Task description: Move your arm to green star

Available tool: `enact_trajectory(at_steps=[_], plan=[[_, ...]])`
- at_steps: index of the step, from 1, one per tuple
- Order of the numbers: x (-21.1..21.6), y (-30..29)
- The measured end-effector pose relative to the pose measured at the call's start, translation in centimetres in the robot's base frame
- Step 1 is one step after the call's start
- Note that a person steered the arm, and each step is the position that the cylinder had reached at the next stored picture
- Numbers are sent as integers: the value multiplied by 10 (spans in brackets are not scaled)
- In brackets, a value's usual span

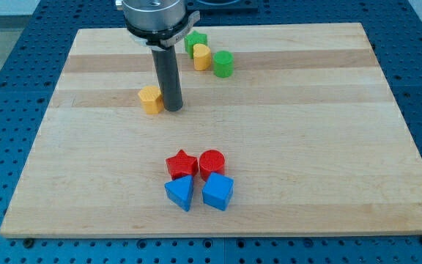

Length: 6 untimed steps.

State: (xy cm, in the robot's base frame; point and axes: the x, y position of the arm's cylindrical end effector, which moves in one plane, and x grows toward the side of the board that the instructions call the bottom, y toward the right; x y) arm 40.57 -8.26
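Near the view's top, left of centre, my tip (172, 108) rests on the wooden board (306, 132), bare and grasping nothing, just beside a yellow block (151, 99) on its left. Farther up and to the right, the green star (195, 41) sits apart from my tip, touching a second yellow block (201, 56), with a green cylinder (223, 64) alongside. Toward the view's bottom cluster a red star (182, 163), red cylinder (212, 163), blue triangle (180, 193) and blue cube (217, 193).

Pale wooden board (328, 147) on a blue perforated table (6, 73); even, bright overhead light
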Motion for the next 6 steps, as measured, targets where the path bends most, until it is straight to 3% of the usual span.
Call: enact_trajectory(at_steps=[3, 4, 6], plan=[[-7, -62], [-7, -65], [-50, -45]])
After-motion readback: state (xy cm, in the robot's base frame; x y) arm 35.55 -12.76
